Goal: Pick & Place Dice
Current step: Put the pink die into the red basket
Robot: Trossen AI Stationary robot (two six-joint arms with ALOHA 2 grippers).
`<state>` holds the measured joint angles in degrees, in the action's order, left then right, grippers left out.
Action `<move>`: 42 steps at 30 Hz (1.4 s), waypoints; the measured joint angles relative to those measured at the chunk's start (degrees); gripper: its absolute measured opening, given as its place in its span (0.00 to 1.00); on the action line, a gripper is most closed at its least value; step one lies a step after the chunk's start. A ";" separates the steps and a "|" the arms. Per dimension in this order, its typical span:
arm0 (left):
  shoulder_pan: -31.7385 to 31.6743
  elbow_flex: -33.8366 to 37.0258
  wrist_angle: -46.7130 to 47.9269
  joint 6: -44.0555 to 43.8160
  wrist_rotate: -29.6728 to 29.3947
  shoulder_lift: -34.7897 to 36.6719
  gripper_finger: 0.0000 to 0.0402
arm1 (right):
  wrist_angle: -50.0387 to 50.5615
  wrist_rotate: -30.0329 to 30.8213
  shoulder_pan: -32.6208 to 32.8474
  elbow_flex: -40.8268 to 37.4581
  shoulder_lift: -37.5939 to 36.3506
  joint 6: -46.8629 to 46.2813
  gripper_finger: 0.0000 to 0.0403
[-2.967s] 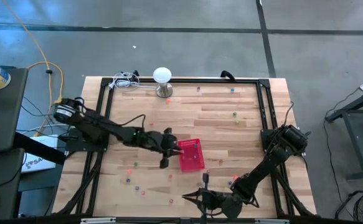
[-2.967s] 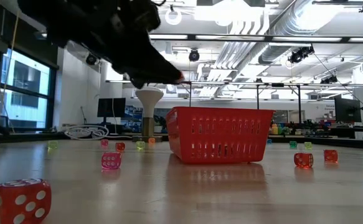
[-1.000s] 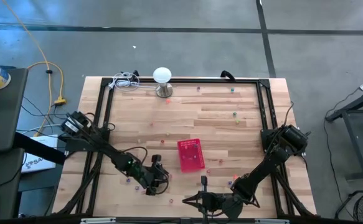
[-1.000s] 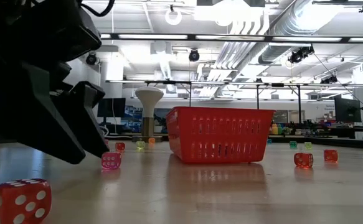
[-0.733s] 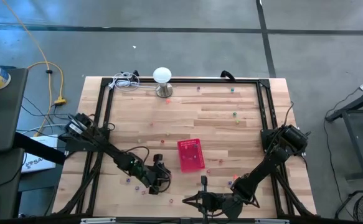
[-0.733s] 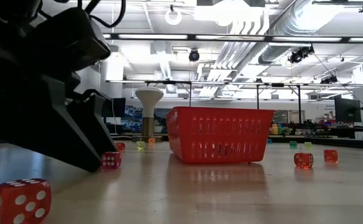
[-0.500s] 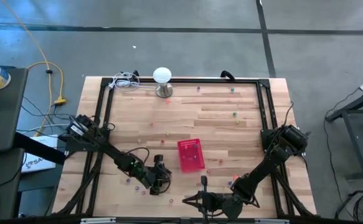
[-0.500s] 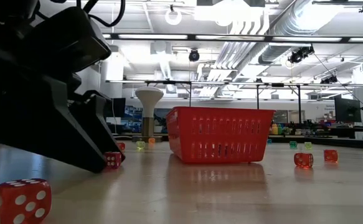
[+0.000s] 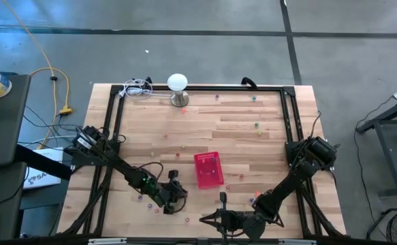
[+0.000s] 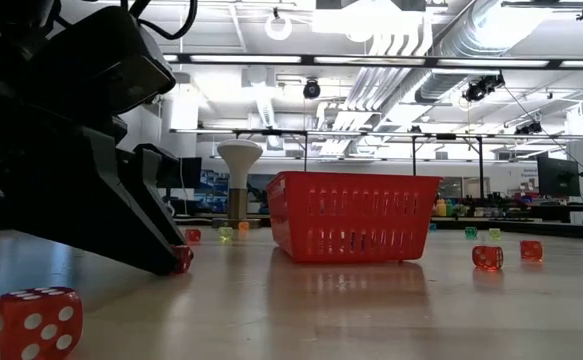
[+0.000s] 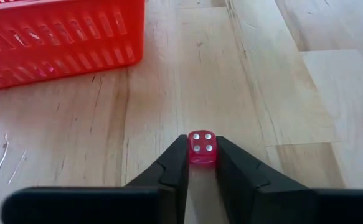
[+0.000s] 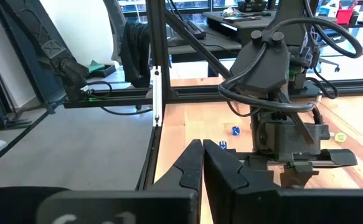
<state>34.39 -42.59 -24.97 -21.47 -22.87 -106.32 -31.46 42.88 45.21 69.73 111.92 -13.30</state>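
Your left gripper [image 11: 202,163] has its jaws clamped on a pink die [image 11: 201,147] near the red basket [image 11: 56,38]; held only at the tips, it could squirt out when lifted. Right gripper [image 12: 203,163] waits, jaws together.

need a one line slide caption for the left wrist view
Left gripper closed on a pink die on the wooden table, red basket beyond.

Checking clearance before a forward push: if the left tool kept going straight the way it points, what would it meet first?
The small pink translucent die sits between the left tool's fingertips. Beyond it lies bare wooden table; the red plastic basket sits off to one side, probably outside that line.
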 joint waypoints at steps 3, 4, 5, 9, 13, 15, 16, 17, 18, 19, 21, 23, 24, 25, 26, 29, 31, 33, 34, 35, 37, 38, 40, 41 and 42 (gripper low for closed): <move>0.00 0.00 0.03 0.02 -0.02 0.00 0.10 | -0.01 0.00 0.00 0.00 0.00 0.01 0.01; 0.00 0.00 -0.02 0.02 -0.02 0.00 0.10 | -0.02 0.00 0.00 0.00 0.00 0.00 0.01; 0.00 0.00 -0.32 0.01 -0.02 0.00 0.10 | -0.01 0.00 0.00 0.00 0.00 0.02 0.01; -0.58 -0.34 -0.57 0.13 0.89 1.68 0.10 | -0.01 0.01 0.00 0.00 0.00 0.05 0.01; -2.18 -1.33 -2.06 4.30 0.83 7.11 0.11 | -0.02 -0.01 0.00 0.00 0.00 0.86 0.01; -3.71 -1.31 -2.15 6.71 0.59 9.45 0.11 | 0.00 0.01 0.00 0.00 0.00 1.08 0.01; -4.86 -1.29 -2.86 7.36 0.59 10.31 0.11 | -0.01 0.01 0.00 0.00 0.00 1.11 0.01; -6.17 -1.29 -3.69 7.69 0.46 11.02 0.11 | 0.00 0.01 0.00 0.00 0.00 1.11 0.01; -7.64 -1.30 -4.56 7.69 0.24 11.42 0.11 | -0.02 0.05 0.00 0.00 0.00 1.12 0.01; -9.17 -1.31 -5.26 7.44 0.20 11.47 0.11 | -0.02 0.34 0.00 0.00 0.00 1.24 0.01; -12.07 -1.31 -5.29 6.64 0.27 10.91 0.11 | -0.33 0.97 0.04 -0.02 0.00 2.02 0.01; -14.68 -1.23 -5.64 6.60 1.19 10.22 0.12 | -0.72 1.10 0.04 -0.04 0.00 2.87 0.01; -15.64 -1.22 -6.72 6.60 1.78 9.92 0.12 | -0.83 1.08 0.04 -0.04 0.00 3.00 0.01; -16.54 -1.22 -7.32 6.57 2.74 9.88 0.13 | -0.81 1.10 0.04 -0.04 0.00 3.02 0.01; -17.17 -1.24 -7.80 6.55 3.54 9.90 0.14 | -0.81 1.09 0.04 -0.04 0.00 3.02 0.01; -18.19 -1.27 -8.48 6.54 4.76 9.90 0.18 | -0.73 0.96 0.04 -0.04 0.00 3.04 0.00; -18.21 -1.27 -8.87 6.57 4.36 9.90 0.21 | -0.47 0.64 0.04 -0.04 0.00 3.04 0.00; -18.16 -1.27 -8.99 7.22 4.26 9.89 0.25 | -0.43 0.64 0.04 -0.04 0.00 3.04 0.00; -18.16 -1.27 -9.00 7.30 4.24 9.75 0.27 | -0.44 0.64 0.04 -0.04 0.00 3.05 0.00; -18.16 -1.27 -8.94 7.20 4.24 9.71 0.28 | -0.44 0.64 0.04 -0.04 0.00 3.05 0.00; -18.14 -1.27 -9.23 5.37 4.23 9.68 0.32 | -0.41 0.63 0.04 -0.04 0.00 3.05 0.00; -18.16 -1.27 -9.42 4.41 4.13 9.68 0.34 | -0.43 0.64 0.04 -0.04 0.00 3.05 0.00; -18.16 -1.27 -9.40 3.80 4.07 9.68 0.38 | -0.41 0.62 0.04 -0.04 0.00 3.04 0.00; -18.16 -1.27 -9.41 3.79 4.03 9.68 0.39 | -0.44 0.62 0.04 -0.04 0.00 3.04 0.00; -18.16 -1.27 -9.64 3.82 3.66 9.68 0.41 | -0.44 0.64 0.04 -0.04 0.00 3.06 0.00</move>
<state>16.23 -43.86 -34.61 -17.65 -19.22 -96.64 -31.90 43.53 45.25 69.69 111.92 -10.24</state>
